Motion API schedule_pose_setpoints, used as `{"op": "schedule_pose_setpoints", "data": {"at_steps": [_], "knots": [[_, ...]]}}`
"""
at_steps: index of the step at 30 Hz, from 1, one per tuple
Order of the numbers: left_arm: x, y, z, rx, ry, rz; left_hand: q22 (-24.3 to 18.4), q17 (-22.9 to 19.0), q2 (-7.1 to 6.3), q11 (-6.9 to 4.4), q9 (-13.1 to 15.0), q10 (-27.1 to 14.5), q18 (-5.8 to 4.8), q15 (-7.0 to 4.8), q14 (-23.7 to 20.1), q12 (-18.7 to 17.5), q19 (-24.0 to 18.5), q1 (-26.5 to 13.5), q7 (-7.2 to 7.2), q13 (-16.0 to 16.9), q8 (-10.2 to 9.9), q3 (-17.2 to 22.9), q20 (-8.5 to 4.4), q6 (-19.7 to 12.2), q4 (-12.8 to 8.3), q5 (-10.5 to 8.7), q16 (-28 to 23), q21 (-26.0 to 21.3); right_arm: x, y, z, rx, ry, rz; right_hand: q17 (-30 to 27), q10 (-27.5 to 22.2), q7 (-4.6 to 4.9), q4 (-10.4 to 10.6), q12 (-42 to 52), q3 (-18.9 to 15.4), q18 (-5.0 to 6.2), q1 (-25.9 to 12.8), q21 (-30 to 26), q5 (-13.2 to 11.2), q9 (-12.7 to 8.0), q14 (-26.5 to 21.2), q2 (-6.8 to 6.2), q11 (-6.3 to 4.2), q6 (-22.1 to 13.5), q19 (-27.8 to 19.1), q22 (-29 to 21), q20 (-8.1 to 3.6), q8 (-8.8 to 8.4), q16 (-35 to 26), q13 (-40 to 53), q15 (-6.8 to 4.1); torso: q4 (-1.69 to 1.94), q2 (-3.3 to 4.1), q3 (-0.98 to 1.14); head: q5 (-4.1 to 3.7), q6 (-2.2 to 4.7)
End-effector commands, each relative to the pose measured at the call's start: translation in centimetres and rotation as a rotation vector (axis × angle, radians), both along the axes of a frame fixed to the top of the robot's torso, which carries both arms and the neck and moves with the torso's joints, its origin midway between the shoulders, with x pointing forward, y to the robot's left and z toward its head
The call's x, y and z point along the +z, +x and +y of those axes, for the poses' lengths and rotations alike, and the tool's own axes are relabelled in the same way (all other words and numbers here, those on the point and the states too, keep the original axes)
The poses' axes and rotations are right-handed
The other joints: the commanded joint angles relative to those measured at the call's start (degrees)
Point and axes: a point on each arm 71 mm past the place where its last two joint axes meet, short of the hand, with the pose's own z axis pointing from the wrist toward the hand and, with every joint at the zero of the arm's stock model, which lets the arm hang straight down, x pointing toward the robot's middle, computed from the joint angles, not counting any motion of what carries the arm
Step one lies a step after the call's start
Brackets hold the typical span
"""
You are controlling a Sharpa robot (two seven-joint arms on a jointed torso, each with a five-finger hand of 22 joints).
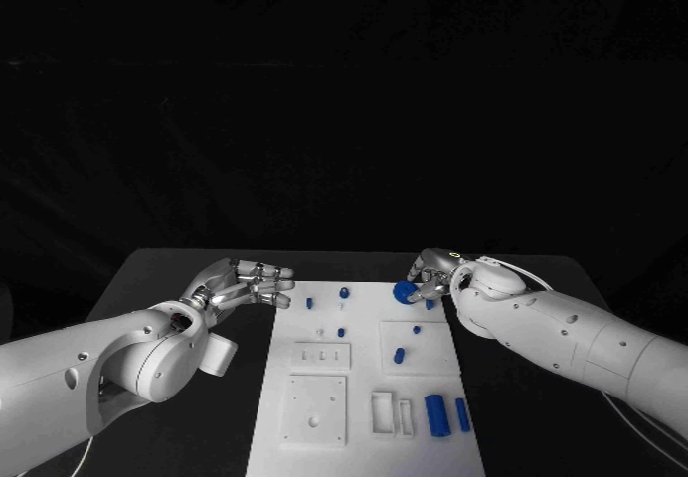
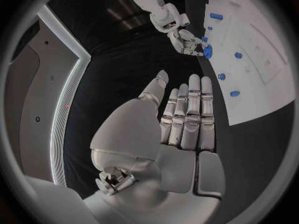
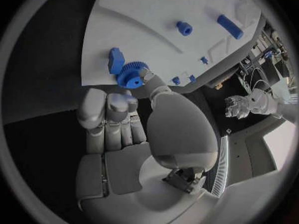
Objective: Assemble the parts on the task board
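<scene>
Blue gear (image 3: 129, 75) is pinched at the right hand (image 1: 433, 276) fingertips over the task board (image 1: 366, 397)'s far right corner, seemingly for seating there. Its toothed disc is seen tilted; its axis direction cannot be told. The left hand (image 1: 247, 284) is held flat and empty above the tabletop (image 1: 187, 273) beside the board.

Right hand (image 1: 430, 276) fingers covering part of blue gear (image 1: 405, 292) (teeth half hidden), small pegs' (image 1: 344, 293) shapes unclear
</scene>
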Motion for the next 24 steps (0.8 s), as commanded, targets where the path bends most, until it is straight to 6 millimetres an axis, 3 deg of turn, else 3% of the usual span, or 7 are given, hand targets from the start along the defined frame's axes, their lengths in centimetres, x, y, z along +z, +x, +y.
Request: {"op": "schedule_pose_setpoints", "data": {"at_steps": [1, 14, 24], "knots": [[0.09, -0.04, -0.30, -0.020, -0.007, 0.000, 0.0, 0.0, 0.61, -0.11, 0.1, -0.5, -0.24, 0.33, 0.1, 0.0, -0.4, 0.1, 0.16, 0.1, 0.0, -0.2, -0.01, -0.4, 0.0, 0.26, 0.2, 0.2, -0.26, 0.07, 0.17, 0.005, 0.000, 0.018, 0.1, 0.4, -0.13, 0.2, 0.2, 0.3, 0.19, -0.3, 0.2, 0.2, 0.0, 0.5, 0.11, 0.02, 0.1, 2.1, 7.2, 0.56, -0.27, 0.0, 0.0, 0.08, 0.00, 0.01, -0.04, 0.06, -0.08], [0.07, -0.01, -0.37, -0.022, -0.007, 0.001, 0.0, 0.0, 0.64, -0.10, 0.1, -0.5, -0.23, 0.34, 0.0, 0.0, -0.5, 0.1, 0.18, 0.1, 0.0, -0.2, 0.01, -0.4, -0.1, 0.28, 0.2, 0.3, -0.65, 0.35, 0.21, -0.003, 0.008, 0.033, 0.3, 0.3, -0.09, 0.5, 0.0, -0.1, 0.20, -0.5, 0.3, 0.2, 0.0, 0.6, 0.23, 0.06, -0.1, 2.0, 7.1, 0.58, -0.24, -0.1, -0.1, 0.10, -0.03, 0.02, -0.07, 0.20, -0.31], [0.07, -0.02, -0.46, -0.026, -0.006, 0.002, 0.0, 0.0, 0.64, -0.10, 0.1, -0.5, -0.23, 0.34, 0.0, 0.0, -0.5, 0.1, 0.18, 0.1, 0.0, -0.2, 0.01, -0.4, -0.1, 0.28, 0.2, 0.3, -1.02, 0.52, 0.34, -0.004, 0.014, 0.049, 0.6, 0.5, -0.68, 0.5, 0.1, 2.4, 0.07, -1.5, 0.5, 0.4, 0.0, 0.6, 0.87, -0.38, 2.9, 1.9, 7.2, 0.33, -0.31, -0.4, 0.0, -0.19, -0.01, 0.05, -0.02, 0.14, -0.43]]}}
